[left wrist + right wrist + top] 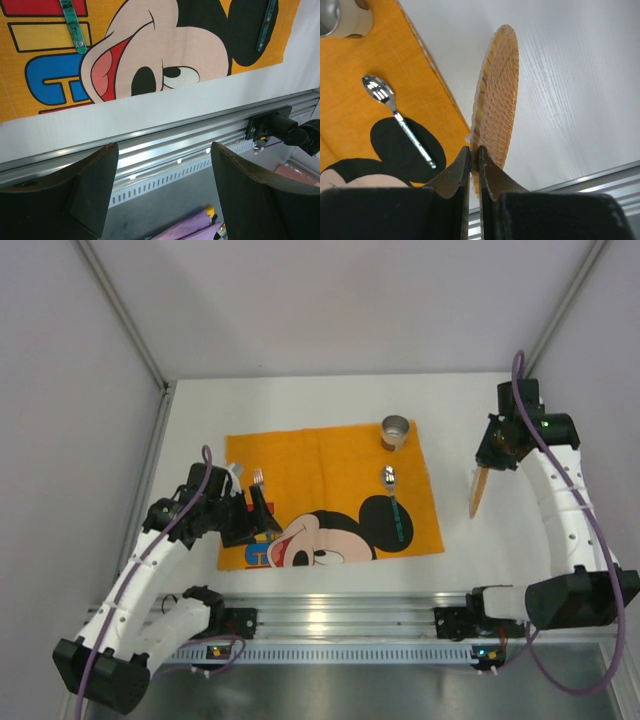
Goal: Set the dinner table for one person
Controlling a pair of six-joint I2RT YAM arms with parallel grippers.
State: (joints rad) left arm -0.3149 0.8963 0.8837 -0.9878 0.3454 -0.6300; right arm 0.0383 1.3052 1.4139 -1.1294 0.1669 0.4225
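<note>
The white dinner table (320, 400) carries an orange Mickey Mouse cloth (320, 465). On the cloth lie a fork (258, 480) at the left, a green-handled spoon (392, 492) at the right and a metal cup (396, 430) at the far right corner. My right gripper (474, 150) is shut on the rim of a round woven orange-brown disc (497, 100). It holds the disc on edge over bare table (580, 75), just right of the cloth (478, 492). My left gripper (164, 147) is open and empty above the cloth's near left part, next to the fork's green handle (72, 25).
An aluminium rail (330, 620) with the arm bases runs along the table's near edge. Grey walls and slanted frame posts (130, 320) close in the left, right and back. The spoon (395, 107) and cup (340, 17) show left of the disc in the right wrist view.
</note>
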